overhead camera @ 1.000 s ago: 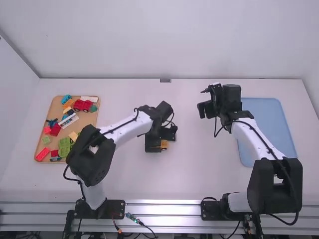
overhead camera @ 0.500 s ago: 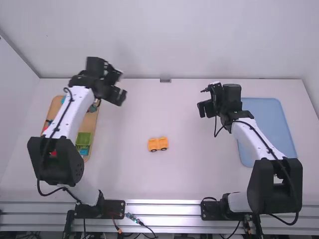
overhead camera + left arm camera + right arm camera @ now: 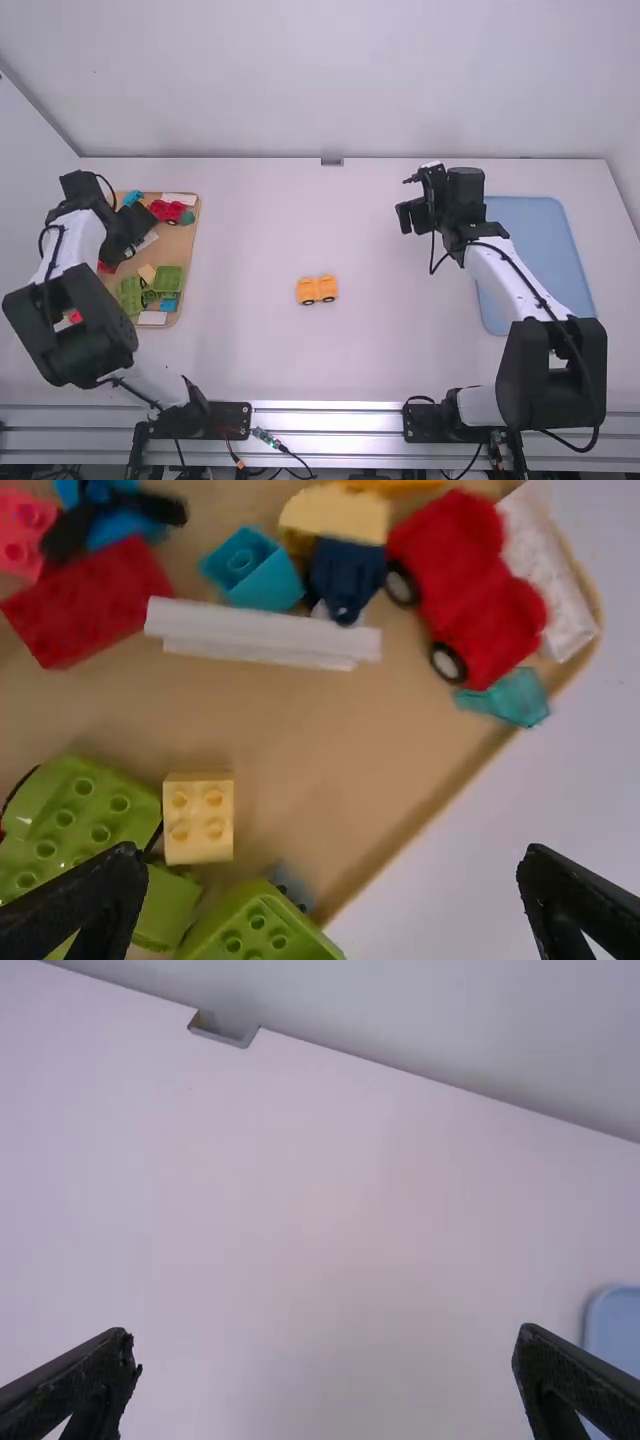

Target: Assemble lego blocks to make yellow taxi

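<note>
White table (image 3: 380,360) carries the whole job. Right arm (image 3: 550,370) is over its own side with nothing held, probably parked so the other one has room. Left arm (image 3: 75,320) is folded back over the parts side, which fits picking the next piece. Blue tray (image 3: 545,260) is at the right, likely the drop-off for the finished build. Wooden tray (image 3: 183,250) is at the left, the parts bin, in easy reach of that arm. Left gripper (image 3: 333,880) is above it, jaws wide, nothing between them, I'd say set that way to straddle a block. Right gripper (image 3: 325,1338) is also spread wide and holding nothing, off the table just beside the blue tray. Taxi: yellow car body (image 3: 318,290) sits mid-table between the arms, wheels down, so it can take bricks from above; looks like a sensible shared build spot. It seems to lack its upper part, so I'd call this an early stage. In the bin: red car (image 3: 470,590) near the rim, green blocks (image 3: 75,825) bunched, white bar (image 3: 262,635) lying flat, pale yellow block (image 3: 198,818) studs up beside the green ones, teal block (image 3: 255,570) by the bar. Fair caveat: can't tell which one the left is after. Next move needs jaws lined up square; neighbours could snag or get nudged.
</note>
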Robot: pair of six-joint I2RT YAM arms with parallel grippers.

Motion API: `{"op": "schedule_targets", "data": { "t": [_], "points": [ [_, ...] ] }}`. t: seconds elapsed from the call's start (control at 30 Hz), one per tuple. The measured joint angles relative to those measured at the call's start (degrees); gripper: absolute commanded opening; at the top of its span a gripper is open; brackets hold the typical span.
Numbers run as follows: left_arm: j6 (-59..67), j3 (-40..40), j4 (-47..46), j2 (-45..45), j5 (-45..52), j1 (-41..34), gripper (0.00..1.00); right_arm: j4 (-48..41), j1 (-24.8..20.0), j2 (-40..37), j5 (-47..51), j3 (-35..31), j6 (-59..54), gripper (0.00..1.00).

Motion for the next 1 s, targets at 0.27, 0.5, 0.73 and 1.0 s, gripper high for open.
{"op": "schedule_targets", "data": {
  "t": [0.27, 0.5, 0.73, 1.0],
  "points": [
    [-0.8, -0.4, 2.7, 3.4, -0.7, 0.5, 0.99, -0.4, 0.0, 0.0, 0.0, 0.0, 0.0, 0.99],
    [0.7, 17.1, -8.5, 15.6, -1.1, 0.5, 0.99, -0.4, 0.0, 0.0, 0.0, 0.0, 0.4, 0.99],
    [3.6, 36.8, -16.9, 26.5, -1.1, 0.3, 0.99, -0.5, 0.7, 0.0, 0.1, 0.0, 0.8, 0.99],
    [13.0, 49.3, -22.2, 35.8, -1.4, 0.3, 0.99, -0.5, 0.9, 0.0, 0.2, 0.0, 0.9, 0.99]
  ]
}}
